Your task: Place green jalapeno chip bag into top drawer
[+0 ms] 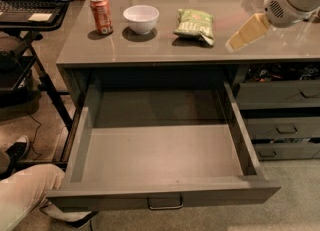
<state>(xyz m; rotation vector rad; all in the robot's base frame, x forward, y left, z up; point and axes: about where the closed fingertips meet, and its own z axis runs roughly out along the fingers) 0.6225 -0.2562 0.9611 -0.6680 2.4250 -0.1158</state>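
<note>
One grey counter [150, 45], chip bag [195, 24], fingers [247, 32] apart to its rt, drawer [200, 193] open

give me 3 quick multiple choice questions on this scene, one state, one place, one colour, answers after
1. The top drawer is:
A) shut
B) pulled open
C) taken out of the cabinet

2. The claw is:
A) inside the top drawer
B) above the countertop, right of the green jalapeno chip bag
C) down at the floor

3. The soda can is:
A) blue
B) green
C) orange-red

Answers:
1 B, its front stands well out from the cabinet.
2 B, it hangs over the countertop beside the green jalapeno chip bag.
3 C, its body is orange-red.
</note>
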